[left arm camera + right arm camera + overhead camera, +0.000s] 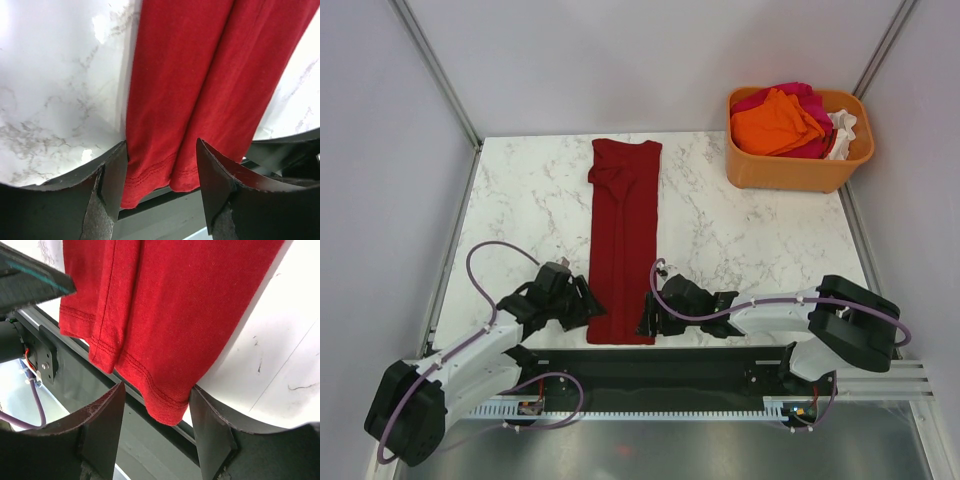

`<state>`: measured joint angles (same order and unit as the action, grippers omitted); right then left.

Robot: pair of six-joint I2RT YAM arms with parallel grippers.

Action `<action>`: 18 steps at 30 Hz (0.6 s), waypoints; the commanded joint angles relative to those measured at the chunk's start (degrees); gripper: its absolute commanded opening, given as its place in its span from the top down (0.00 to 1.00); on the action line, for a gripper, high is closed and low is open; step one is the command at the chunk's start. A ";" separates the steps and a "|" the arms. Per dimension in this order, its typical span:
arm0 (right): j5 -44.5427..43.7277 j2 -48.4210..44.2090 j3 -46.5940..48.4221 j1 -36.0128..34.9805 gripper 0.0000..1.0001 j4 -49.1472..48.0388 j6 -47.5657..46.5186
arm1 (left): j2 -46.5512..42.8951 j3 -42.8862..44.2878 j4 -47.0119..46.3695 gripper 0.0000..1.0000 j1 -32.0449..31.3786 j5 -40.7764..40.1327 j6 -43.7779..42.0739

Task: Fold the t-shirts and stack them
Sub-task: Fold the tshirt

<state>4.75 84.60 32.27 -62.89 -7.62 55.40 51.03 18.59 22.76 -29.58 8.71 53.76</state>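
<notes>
A dark red t-shirt [623, 240] lies folded into a long narrow strip down the middle of the marble table [520, 200], and its hem hangs a little over the near edge. My left gripper [588, 305] is at the hem's left corner. In the left wrist view the left gripper [162, 145] is open, with the hem [150, 175] between its fingers. My right gripper [645, 318] is at the hem's right corner. In the right wrist view the right gripper [157, 388] is also open, and the hem corner [165, 395] hangs between its fingers. More t-shirts, orange [775, 122], magenta [790, 93] and white [845, 130], are piled in the tub.
The orange plastic tub [790, 172] stands at the table's back right corner. A dark rail [660, 365] runs along the near edge under the hem. Grey walls close in the left, back and right sides.
</notes>
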 commanded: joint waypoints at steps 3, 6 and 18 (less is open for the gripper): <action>-0.27 0.13 -0.89 -0.65 0.38 2.33 0.33 | -3.21 -3.47 2.90 0.35 -3.81 -0.44 4.25; -3.61 -1.71 -1.07 -0.39 0.37 5.58 -0.99 | 0.10 -2.16 3.43 0.35 -4.87 -0.80 2.94; 0.25 -1.36 -3.53 0.84 0.54 1.82 -0.46 | 0.48 -1.10 7.38 0.79 -9.53 -1.42 5.39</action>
<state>4.60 83.02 30.59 -62.00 -6.68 54.98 52.03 18.31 25.96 -38.57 8.47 57.87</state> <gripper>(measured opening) 0.494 0.279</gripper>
